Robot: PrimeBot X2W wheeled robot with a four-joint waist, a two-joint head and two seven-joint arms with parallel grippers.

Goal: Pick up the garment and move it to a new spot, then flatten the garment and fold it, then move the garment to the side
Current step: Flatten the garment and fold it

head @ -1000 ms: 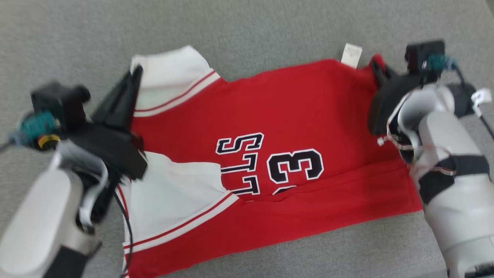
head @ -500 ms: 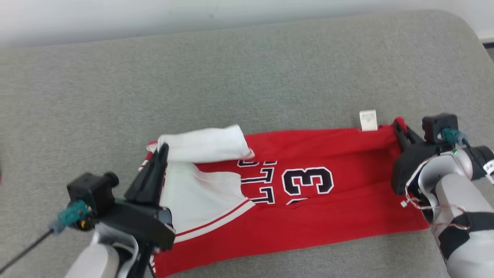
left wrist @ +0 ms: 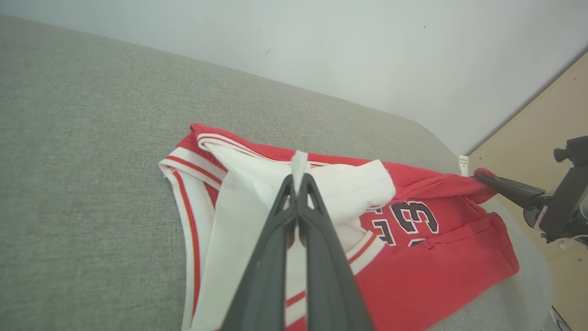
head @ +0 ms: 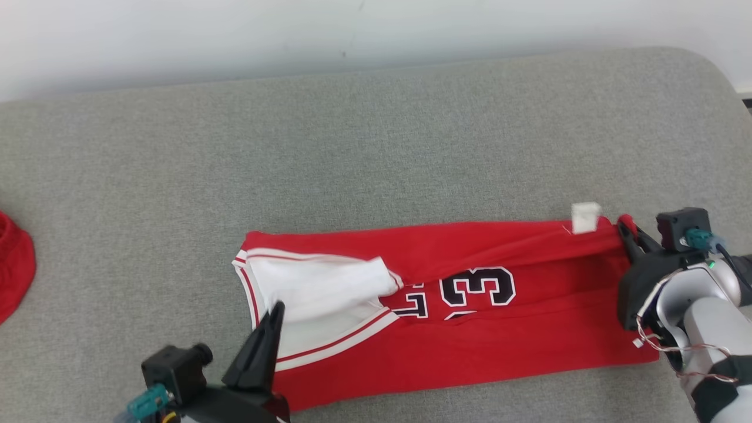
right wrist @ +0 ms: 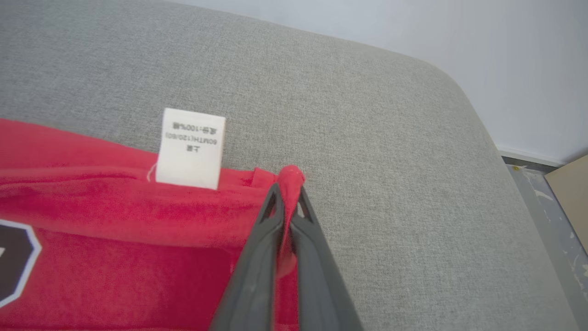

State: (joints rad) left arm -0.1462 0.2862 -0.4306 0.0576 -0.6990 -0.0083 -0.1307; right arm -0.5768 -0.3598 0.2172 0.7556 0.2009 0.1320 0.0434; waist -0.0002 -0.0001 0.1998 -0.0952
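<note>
The garment point(head: 499, 346) is a red jersey with white sleeves and black lettering, lying lengthwise on a grey cushion point(head: 376, 141). My left gripper point(head: 275, 308) is at its left end, shut on a pinch of white sleeve fabric point(left wrist: 298, 161) that it holds lifted above the cloth. At the far right corner, my right gripper point(head: 623, 230) is shut on a tuft of the red hem point(right wrist: 290, 177), right beside a white care tag point(right wrist: 190, 147). In the left wrist view the garment point(left wrist: 436, 257) stretches away to the right gripper point(left wrist: 482, 174).
Another red cloth point(head: 12, 264) pokes in at the cushion's left edge. A pale wall point(head: 376, 29) runs behind the cushion. The cushion's rounded right end point(right wrist: 482, 138) drops off just beyond my right gripper, with pale wooden flooring point(left wrist: 528, 138) past it.
The head camera has tilted up, bringing the wall into view. Both grippers have drawn the garment's far edge toward the near edge, so the white sleeve now lies folded over the lettering.
</note>
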